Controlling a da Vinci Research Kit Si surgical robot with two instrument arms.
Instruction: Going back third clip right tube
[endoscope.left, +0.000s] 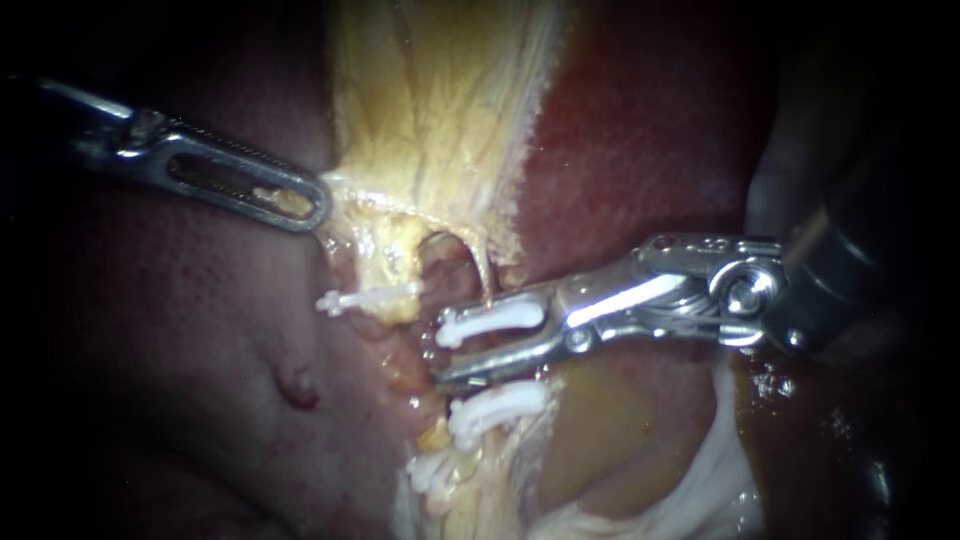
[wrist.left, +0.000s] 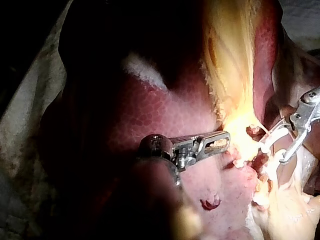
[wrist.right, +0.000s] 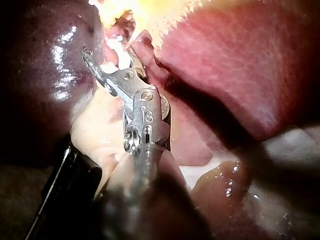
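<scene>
Closely, right instrument (endoscope.left: 445, 350), jaws apart around upper clip (endoscope.left: 492, 322), lower clip (endoscope.left: 497, 405) near.

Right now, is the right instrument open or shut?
Open. Endoscope view: the right instrument shows a clear gap at its tip; a white clip lies against the upper half, nothing gripped.

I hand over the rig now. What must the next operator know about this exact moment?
The left instrument: end effector shut on the yellow tissue, holding it aside.
The right instrument: end effector open, astride a white clip where the thin tube ends.
A second clip lies just below; a separate clip sits nearer the left instrument.
Done: the white clip looks closed.
Left: draw the right instrument back, clear of the clips.
</scene>
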